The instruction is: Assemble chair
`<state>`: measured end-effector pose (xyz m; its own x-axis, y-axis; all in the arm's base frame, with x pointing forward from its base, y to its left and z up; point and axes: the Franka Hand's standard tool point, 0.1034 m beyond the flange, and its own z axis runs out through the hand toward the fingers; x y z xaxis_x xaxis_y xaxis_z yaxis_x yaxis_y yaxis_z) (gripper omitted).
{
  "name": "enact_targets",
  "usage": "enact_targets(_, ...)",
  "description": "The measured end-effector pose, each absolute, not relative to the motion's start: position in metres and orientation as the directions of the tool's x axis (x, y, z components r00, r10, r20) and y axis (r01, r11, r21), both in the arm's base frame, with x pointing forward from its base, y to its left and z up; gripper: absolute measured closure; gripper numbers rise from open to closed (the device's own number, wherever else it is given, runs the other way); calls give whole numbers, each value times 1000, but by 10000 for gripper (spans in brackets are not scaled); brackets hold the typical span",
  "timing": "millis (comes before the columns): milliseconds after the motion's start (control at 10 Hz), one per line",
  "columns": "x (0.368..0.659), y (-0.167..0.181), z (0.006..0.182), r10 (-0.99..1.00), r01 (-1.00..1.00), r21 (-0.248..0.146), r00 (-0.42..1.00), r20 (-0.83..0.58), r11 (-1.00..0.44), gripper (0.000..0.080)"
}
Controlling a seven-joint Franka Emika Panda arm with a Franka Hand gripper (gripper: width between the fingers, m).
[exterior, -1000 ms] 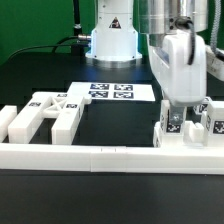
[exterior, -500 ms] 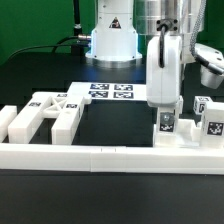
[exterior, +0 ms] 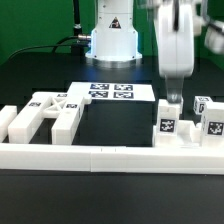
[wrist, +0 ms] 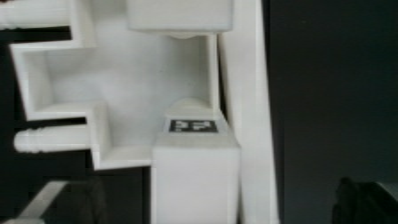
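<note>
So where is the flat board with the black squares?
In the exterior view, the marker board lies flat on the black table, mid-picture, right before the robot's white base.

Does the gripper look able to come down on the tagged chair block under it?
Probably yes: the gripper hangs above the tagged chair block with nothing between; the border rail lies beside it.
</note>
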<state>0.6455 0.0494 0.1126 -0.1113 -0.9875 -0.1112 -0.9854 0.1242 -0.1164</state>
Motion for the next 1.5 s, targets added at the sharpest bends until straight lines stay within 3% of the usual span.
enact_targets(600, 644, 50, 110, -988, -986, -115, -109, -109, 121, 150)
enact_targets(900, 637, 58, 114, -987, -982, -144, 138, -80, -126, 150)
enact_targets(1000, 632, 60, 116, -942, -934, -157, 332, -51, -321, 150)
enact_targets(1100, 631, 63, 116, -899, -886, -177, 438, -16, -429, 150)
enact_targets(1500, 627, 63, 112, -745, -728, -178, 665, 50, -662, 150)
